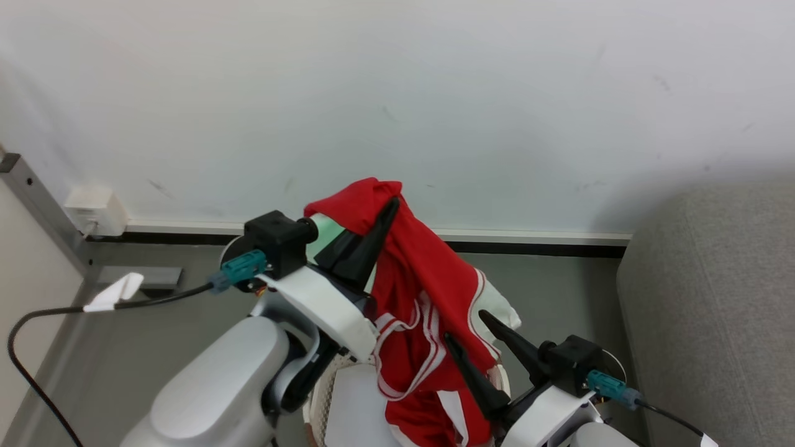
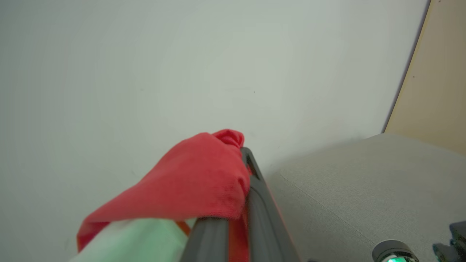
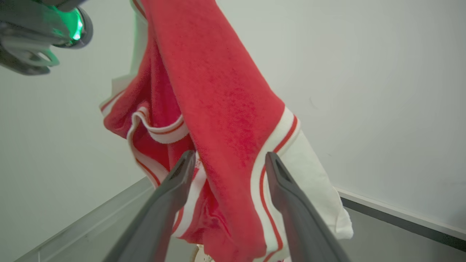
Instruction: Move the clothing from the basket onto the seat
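Note:
A red garment with white panels and stripe trim, the clothing (image 1: 416,279), hangs in the air from my left gripper (image 1: 390,208), which is shut on its top fold. The left wrist view has that fold (image 2: 196,178) bunched over my closed left gripper (image 2: 244,154). Lower down, my right gripper (image 1: 464,328) is open, its two fingers on either side of the hanging cloth (image 3: 218,91); in the right wrist view the gripper (image 3: 230,157) straddles the hem, and I cannot tell whether it touches. The basket (image 1: 318,403) sits below at the bottom edge, mostly hidden. The grey seat (image 1: 708,298) is to the right.
A pale wall with a dark baseboard (image 1: 546,248) runs behind. A white socket box (image 1: 94,208) and a black cable (image 1: 37,323) lie at the left over grey floor. A flat white sheet (image 1: 360,410) lies in the basket. The seat's rounded edge (image 2: 364,189) is close on the right.

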Controlling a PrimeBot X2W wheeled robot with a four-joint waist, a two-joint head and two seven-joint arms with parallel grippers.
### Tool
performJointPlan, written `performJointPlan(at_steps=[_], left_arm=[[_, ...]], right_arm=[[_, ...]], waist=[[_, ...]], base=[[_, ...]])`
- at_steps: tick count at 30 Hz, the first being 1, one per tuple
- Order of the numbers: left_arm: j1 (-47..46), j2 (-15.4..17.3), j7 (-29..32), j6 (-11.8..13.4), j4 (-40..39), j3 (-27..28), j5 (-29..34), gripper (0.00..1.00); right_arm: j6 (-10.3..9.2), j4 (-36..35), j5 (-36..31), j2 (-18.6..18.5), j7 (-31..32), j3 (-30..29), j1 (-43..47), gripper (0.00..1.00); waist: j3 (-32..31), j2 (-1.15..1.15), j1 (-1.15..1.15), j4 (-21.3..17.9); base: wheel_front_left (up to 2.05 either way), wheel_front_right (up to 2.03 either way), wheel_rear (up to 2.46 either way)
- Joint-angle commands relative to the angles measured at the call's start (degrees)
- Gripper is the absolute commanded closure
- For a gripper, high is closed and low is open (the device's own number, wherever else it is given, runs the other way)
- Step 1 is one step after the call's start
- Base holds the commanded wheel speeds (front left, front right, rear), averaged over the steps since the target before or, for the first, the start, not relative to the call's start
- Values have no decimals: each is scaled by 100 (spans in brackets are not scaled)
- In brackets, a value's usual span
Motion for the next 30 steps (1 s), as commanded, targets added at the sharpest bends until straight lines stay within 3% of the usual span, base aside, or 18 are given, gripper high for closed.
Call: performJointPlan(at_steps=[1, 18, 21, 30], left_arm=[[-96, -97, 21, -38, 19, -67, 54, 100], [-175, -868, 312, -492, -67, -861, -28, 100], [-137, -882, 327, -504, -47, -905, -54, 100], [-59, -728, 290, -417, 36, -819, -141, 100]], right_arm=[[-13, 304, 0, 20, 4, 74, -177, 0], [-12, 1615, 83, 256, 5, 103, -873, 0], [-12, 1742, 78, 264, 5, 74, -923, 100], [-12, 1602, 86, 254, 4, -9, -840, 100]], waist=[[-14, 0, -1, 196], [-115, 0, -1, 1092], [-132, 0, -1, 1178], [-123, 0, -1, 1195]], base=[[0, 0, 0], [0, 0, 0], [0, 0, 0], [0, 0, 0]])
